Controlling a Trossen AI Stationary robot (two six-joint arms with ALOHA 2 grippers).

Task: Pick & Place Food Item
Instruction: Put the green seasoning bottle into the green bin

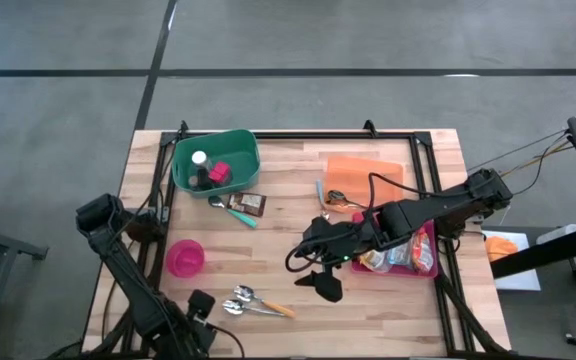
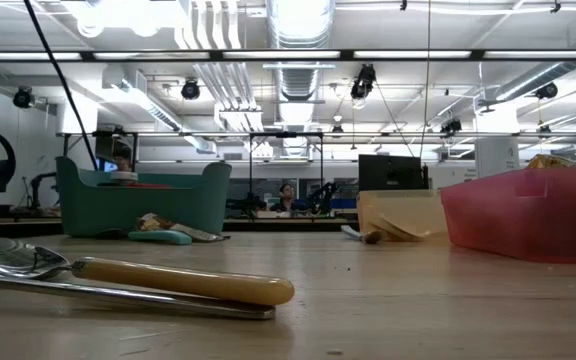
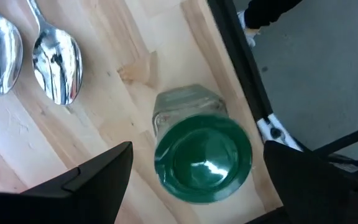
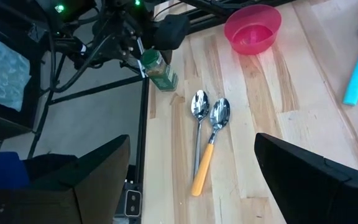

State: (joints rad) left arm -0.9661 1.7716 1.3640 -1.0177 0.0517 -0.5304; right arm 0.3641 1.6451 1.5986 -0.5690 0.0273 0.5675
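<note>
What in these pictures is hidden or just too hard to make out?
- Red tray contents: high view, right arm covers most of them.
- Green bin contents: low view, its wall hides them.
- Green-lidded jar label: left wrist view, seen from above only.
- Jar: high view, left gripper covers it.
- Packet by the bin: too small to read.

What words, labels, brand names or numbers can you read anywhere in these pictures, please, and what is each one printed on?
No text can be read in any view.
The brown packet beside the teal spoon: print too small to read.
The packets in the red tray: print too blurred to read.
The green-lidded jar: no label shows.
</note>
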